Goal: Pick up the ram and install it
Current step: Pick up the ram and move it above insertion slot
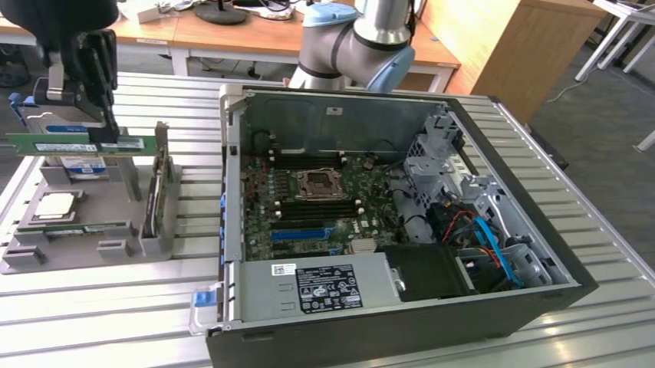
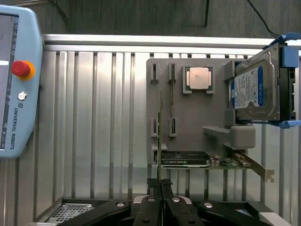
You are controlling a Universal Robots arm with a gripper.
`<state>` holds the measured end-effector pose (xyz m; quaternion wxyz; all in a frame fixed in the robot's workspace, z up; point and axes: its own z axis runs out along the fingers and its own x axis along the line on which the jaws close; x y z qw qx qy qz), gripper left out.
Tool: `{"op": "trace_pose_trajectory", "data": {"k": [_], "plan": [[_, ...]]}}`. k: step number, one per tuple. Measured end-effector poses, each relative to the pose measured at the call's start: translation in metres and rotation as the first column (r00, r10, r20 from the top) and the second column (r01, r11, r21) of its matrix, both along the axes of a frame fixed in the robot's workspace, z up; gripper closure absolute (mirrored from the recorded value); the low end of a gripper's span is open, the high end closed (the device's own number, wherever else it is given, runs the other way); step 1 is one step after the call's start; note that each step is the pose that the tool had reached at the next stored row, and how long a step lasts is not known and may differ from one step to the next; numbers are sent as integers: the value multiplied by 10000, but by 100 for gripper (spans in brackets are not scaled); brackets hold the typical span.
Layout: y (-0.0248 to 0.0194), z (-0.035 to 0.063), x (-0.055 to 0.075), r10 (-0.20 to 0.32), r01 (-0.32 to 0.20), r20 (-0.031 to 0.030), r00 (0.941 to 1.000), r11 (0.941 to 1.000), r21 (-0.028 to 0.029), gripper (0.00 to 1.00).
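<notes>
Exterior view puts my gripper (image 1: 103, 132) at the picture's left, clenched on the ram (image 1: 74, 143). I hold the green stick by its upper edge, lying level and lifted above the grey parts holder (image 1: 97, 207). Under it the holder carries a CPU (image 1: 54, 204), a hard drive (image 1: 74, 165) and an upright card with a metal bracket (image 1: 156, 192). The open computer case (image 1: 532, 253) stands just beside the holder, on the exterior view's right, with its motherboard (image 1: 317, 203) exposed. The ram is well apart from that board. Wrist view shows my 2 fingers (image 2: 146, 212) pressed together on the ram (image 2: 160, 136), seen edge-on as a thin line over the holder (image 2: 197, 117), with a teach pendant (image 2: 19, 94) lying off to one side.
</notes>
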<state>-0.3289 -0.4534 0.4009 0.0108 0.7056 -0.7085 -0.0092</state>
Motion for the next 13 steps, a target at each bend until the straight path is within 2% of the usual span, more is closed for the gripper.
{"op": "trace_pose_trajectory", "data": {"k": [13], "plan": [[0,0,255,0,0,0,10000,10000,0,88]]}}
